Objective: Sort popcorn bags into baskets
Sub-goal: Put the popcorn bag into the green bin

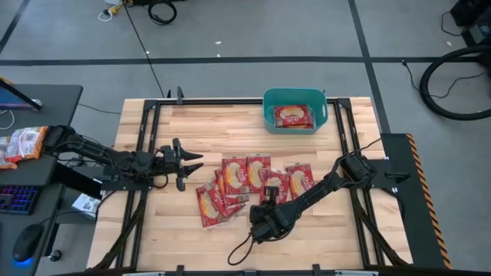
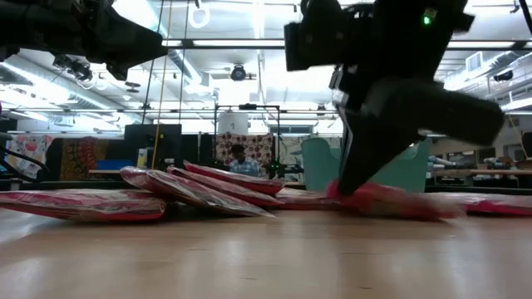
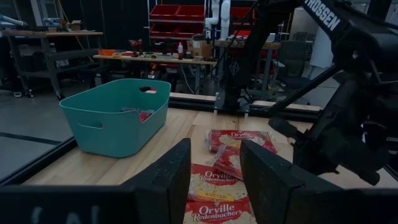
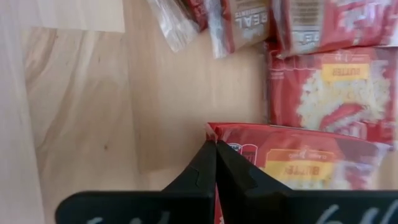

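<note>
Several red popcorn bags [image 1: 245, 180] lie overlapping on the wooden table's middle. Some of them lean on their neighbours [image 2: 208, 187]. The teal basket [image 1: 268, 107] stands at the far edge with more than one bag [image 1: 294, 116] lying flat inside. My right gripper [image 1: 270, 193] is over the pile's near-right part, shut on one bag [image 2: 399, 203]. My left gripper [image 1: 196, 162] hovers open just left of the pile, above the table. Its fingers [image 3: 161, 180] point toward the bags [image 3: 217, 177] and the basket [image 3: 118, 118]. My right gripper [image 4: 216, 149] pinches a red bag by its short sealed edge [image 4: 231, 132], near a corner, between the two fingertips. The fingers [image 2: 356, 170] come down from above at a slant. The held end is at the fingers, and the rest of the bag lies low over the other bags.
Black frame rails [image 1: 149, 146] run along both sides and the far edge of the table. Bare wood [image 1: 169, 230] lies near and left of the pile. A side desk on the left holds paler orange-and-white packets [image 1: 23, 144]. A person [image 2: 241, 158] sits far behind the table.
</note>
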You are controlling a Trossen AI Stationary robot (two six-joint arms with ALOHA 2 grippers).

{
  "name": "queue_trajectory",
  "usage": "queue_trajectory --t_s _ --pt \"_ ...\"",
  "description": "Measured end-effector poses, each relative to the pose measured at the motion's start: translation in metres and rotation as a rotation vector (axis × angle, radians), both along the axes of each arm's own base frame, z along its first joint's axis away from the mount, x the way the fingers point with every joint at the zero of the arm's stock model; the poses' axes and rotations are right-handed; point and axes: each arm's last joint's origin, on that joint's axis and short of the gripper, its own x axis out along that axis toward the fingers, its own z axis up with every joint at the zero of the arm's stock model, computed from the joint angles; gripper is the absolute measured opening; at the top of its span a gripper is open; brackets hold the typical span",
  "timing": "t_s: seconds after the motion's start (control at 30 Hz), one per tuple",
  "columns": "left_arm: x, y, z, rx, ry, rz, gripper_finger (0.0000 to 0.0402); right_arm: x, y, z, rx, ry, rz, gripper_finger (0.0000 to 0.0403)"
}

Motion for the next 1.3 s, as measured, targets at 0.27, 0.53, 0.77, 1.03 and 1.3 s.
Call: queue_trajectory --t_s 0.27,0.53,0.77,1.03,1.3 --pt "0.000 0.000 0.000 0.000 0.000 0.000 0.0144 0.006 0.002 0.039 -0.062 0.014 -0.002 0.0004" --pt "0.000 0.000 0.000 0.017 0.004 -0.013 0.0144 0.009 0.003 0.056 -0.082 -0.016 -0.005 0.0003" --pt "0.012 -0.003 -0.012 0.110 0.082 -0.045 0.0145 0.008 0.002 0.058 -0.095 -0.005 -0.005 0.0002" --pt "0.031 -0.003 -0.021 0.159 0.089 -0.055 0.0167 0.009 0.000 0.059 -0.097 -0.006 -0.016 0.0002" --pt "0.060 -0.012 -0.023 0.183 0.165 -0.172 0.0190 0.010 -0.003 0.059 -0.086 0.002 -0.025 0.0002"
